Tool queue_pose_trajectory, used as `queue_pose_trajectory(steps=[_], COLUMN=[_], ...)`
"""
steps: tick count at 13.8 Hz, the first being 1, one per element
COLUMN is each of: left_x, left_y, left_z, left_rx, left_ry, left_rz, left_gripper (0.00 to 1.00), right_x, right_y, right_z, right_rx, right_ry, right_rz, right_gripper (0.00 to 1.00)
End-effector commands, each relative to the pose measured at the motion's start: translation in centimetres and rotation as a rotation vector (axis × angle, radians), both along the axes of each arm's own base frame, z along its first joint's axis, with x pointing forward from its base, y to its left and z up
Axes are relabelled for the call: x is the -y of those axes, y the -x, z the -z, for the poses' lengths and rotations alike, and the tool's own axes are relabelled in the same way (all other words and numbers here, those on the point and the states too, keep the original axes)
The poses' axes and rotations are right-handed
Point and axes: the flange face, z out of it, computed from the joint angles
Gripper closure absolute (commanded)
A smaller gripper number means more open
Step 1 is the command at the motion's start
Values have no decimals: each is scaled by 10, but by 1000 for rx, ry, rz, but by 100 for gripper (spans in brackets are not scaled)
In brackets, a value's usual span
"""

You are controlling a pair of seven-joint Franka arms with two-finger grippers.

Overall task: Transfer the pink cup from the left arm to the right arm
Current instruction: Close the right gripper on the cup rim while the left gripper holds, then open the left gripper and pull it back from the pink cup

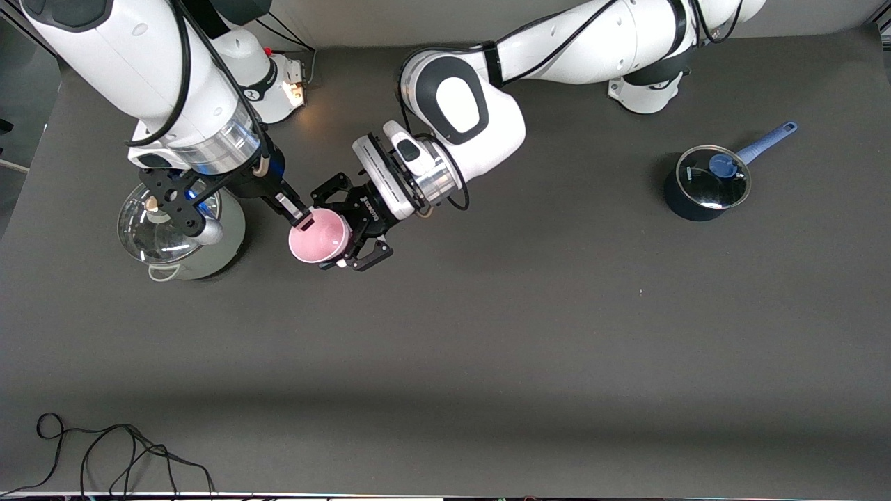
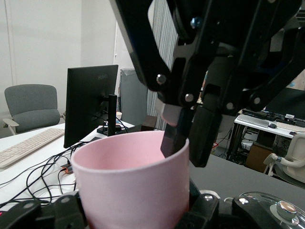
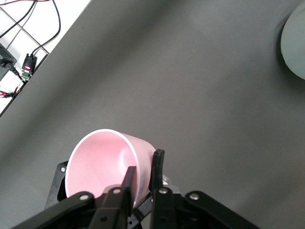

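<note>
The pink cup (image 1: 319, 238) hangs over the table near the right arm's end, beside a grey pot, with its mouth up. My left gripper (image 1: 334, 233), the black claw-like one, is shut around the cup's lower body (image 2: 133, 191). My right gripper (image 1: 305, 221) comes down onto the cup's rim. In the right wrist view one slim finger is inside the cup (image 3: 102, 162) and the other outside, and my right gripper (image 3: 144, 164) is closing on the wall. The left wrist view shows those fingers (image 2: 174, 140) straddling the rim. Only my left gripper holds the cup so far.
A grey-green pot with a glass lid (image 1: 181, 236) stands under the right arm's wrist, close to the cup. A dark blue saucepan with a glass lid and blue handle (image 1: 706, 182) stands toward the left arm's end. A black cable (image 1: 104, 452) lies near the table's front edge.
</note>
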Motion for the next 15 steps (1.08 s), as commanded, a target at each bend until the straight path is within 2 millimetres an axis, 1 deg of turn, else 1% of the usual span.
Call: queue_pose_trajectory(steps=[1, 2, 3, 4, 6, 8, 9, 10, 11, 12, 13, 14, 15], left_x=[-17, -13, -7, -8, -11, -13, -24, -42, -54, -58, -68, -79, -90], left_y=[-19, -16, -11, -11, -13, -14, -25, -43, -54, -57, -65, -76, -87], left_z=[-6, -6, -5, -5, -12, -14, -14, -14, -7, -5, -8, 0, 4], left_rx=[76, 103, 106, 106, 118, 121, 135, 144, 141, 162, 199, 222, 267], left_ry=[-57, -72, -76, -77, -77, -78, -86, -90, -100, -111, -120, -135, -151], left_rz=[-57, -50, -43, -43, -49, -51, -65, -87, -87, -70, -54, -32, -1], left_gripper=[13, 0, 0, 0, 0, 0, 0, 0, 0, 0, 0, 0, 0], right_x=[-2, -3, -3, -2, -2, -2, 0, 1, 2, 8, 17, 37, 63], right_y=[-1, -1, -2, -2, -2, -3, -5, -7, -9, -15, -22, -33, -47], right_z=[0, 0, 0, 0, -1, -2, -3, -4, -6, -8, -9, -10, -8], right_rx=[0, 1, 3, 4, 9, 20, 31, 50, 69, 96, 121, 139, 144], right_ry=[26, 25, 25, 27, 27, 23, 29, 38, 42, 46, 52, 52, 53], right_rz=[1, 0, -8, -17, -16, -17, -14, -10, -7, -5, -14, -10, 5], right_gripper=[97, 100, 100, 100, 100, 100, 100, 100, 100, 100, 100, 100, 100])
